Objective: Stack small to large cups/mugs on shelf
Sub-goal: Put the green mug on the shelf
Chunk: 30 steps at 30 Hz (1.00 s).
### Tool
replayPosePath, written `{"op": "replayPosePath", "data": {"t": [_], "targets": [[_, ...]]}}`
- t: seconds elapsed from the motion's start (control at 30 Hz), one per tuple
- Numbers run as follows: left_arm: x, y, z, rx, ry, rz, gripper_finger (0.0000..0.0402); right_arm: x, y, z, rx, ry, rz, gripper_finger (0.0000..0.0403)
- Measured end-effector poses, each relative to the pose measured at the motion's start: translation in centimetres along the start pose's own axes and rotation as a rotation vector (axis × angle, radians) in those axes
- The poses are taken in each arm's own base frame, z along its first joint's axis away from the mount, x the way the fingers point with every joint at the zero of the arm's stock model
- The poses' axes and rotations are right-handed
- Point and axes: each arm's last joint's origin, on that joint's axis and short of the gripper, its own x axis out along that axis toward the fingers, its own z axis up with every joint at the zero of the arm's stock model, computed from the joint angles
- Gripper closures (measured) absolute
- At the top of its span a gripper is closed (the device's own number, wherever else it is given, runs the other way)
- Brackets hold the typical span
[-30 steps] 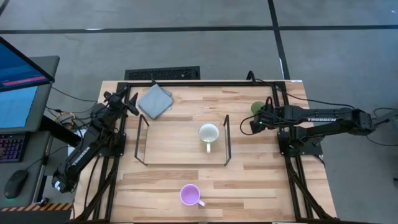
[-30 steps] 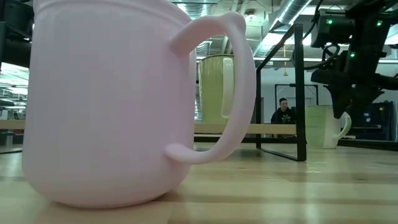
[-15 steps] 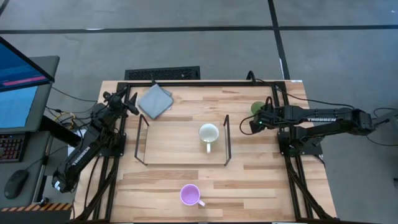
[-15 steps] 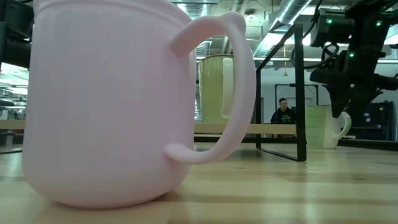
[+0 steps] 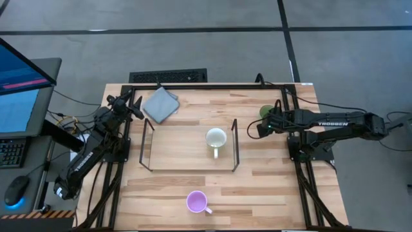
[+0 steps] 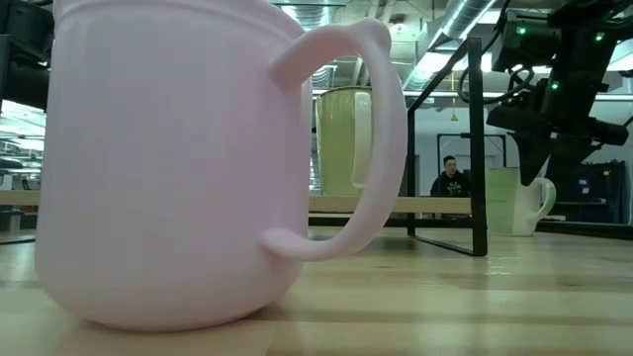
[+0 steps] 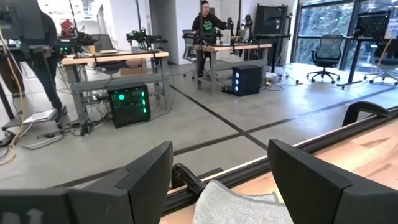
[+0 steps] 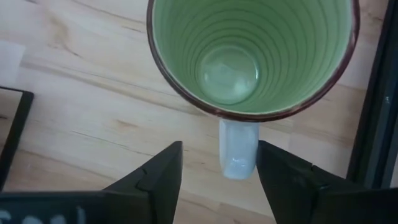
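The olive green mug [image 8: 252, 56] stands upright on the table at the far right, its handle [image 8: 238, 149] toward my right gripper [image 8: 219, 149]. That gripper [image 5: 261, 127] hangs over it, pointing steeply down, open, one finger on each side of the handle. The cream mug [image 5: 216, 138] stands upright within the wire shelf [image 5: 235, 148], near its right end. On its base near the front edge sits the purple mug [image 5: 197, 202], filling the low view [image 6: 168, 158]. My left gripper [image 7: 221, 149] waits open and level at the far left, by the grey cloth [image 5: 159, 103].
The black table frame [image 8: 373, 93] runs close beside the green mug. The shelf's right upright [image 6: 477, 148] stands between the green mug [image 6: 514, 201] and the cream mug [image 6: 346, 138]. Bare wood lies between the shelf and the purple mug. A person shows in the room behind.
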Motion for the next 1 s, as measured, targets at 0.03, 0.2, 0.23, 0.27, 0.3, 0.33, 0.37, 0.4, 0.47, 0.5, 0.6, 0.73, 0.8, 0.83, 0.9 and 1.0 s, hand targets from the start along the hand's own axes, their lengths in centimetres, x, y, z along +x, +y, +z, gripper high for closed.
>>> {"op": "replayPosePath", "data": {"t": [0.03,0.2,0.23,0.27,0.3,0.33,0.37,0.4,0.47,0.5,0.6,0.73,0.8,0.83,0.9,1.0], "targets": [[0.0,0.0,-0.01,0.0,0.001,0.0,0.0148,0.0,0.0,0.0,0.0,-0.001,-0.001,0.0188],[0.0,0.0,-0.14,0.001,0.015,0.0,0.0148,0.0,-0.03,0.0,-0.001,-0.002,-0.004,0.0215],[0.0,0.0,-0.18,0.001,0.02,0.0,0.0148,0.0,-0.03,0.0,-0.001,-0.002,-0.004,0.0222],[-0.01,0.0,-0.23,0.001,0.025,0.0,0.0148,0.0,-0.03,0.0,-0.001,-0.002,-0.004,0.0228],[-0.01,0.0,-0.27,0.002,0.029,0.0,0.0148,0.0,-0.03,0.0,-0.001,-0.002,-0.005,0.0235],[-0.01,0.0,-0.27,0.002,0.029,0.0,0.0148,0.0,-0.03,0.0,-0.001,-0.002,-0.005,0.0241],[-0.01,0.0,-0.27,0.002,0.029,0.0,0.0148,0.0,-0.03,-0.01,-0.001,-0.002,-0.005,0.0247],[-0.01,0.0,-0.27,0.002,0.029,0.0,0.0148,0.0,-0.03,-0.01,-0.001,-0.002,-0.005,0.0252],[-0.01,0.0,-0.28,0.002,0.03,0.0,0.0148,0.0,-0.05,-0.01,-0.002,-0.001,-0.006,0.0263],[-0.01,0.0,-0.28,0.002,0.03,0.0,0.0148,0.0,-0.06,-0.02,-0.002,0.0,-0.008,0.0268],[-0.01,0.0,-0.34,0.002,0.036,0.0,0.0148,0.0,-0.06,-0.02,-0.002,-0.001,-0.008,0.0281],[-0.01,0.0,-0.42,0.003,0.044,0.0,0.0148,0.0,-0.06,-0.02,-0.001,0.0,-0.008,0.0293],[-0.01,0.0,-0.44,0.003,0.046,0.0,0.0148,0.0,-0.06,-0.02,-0.001,-0.001,-0.008,0.0298],[-0.01,0.0,-0.45,0.003,0.047,0.0,0.0148,0.0,-0.06,-0.02,0.004,-0.001,-0.008,0.03],[-0.02,0.0,-0.49,0.004,0.051,0.0,0.0148,0.0,-0.08,-0.02,0.006,-0.002,-0.01,0.0304],[-0.02,0.0,-0.5,0.004,0.053,0.0,0.0148,0.0,-0.15,-0.07,0.003,0.002,-0.017,0.031]]}}
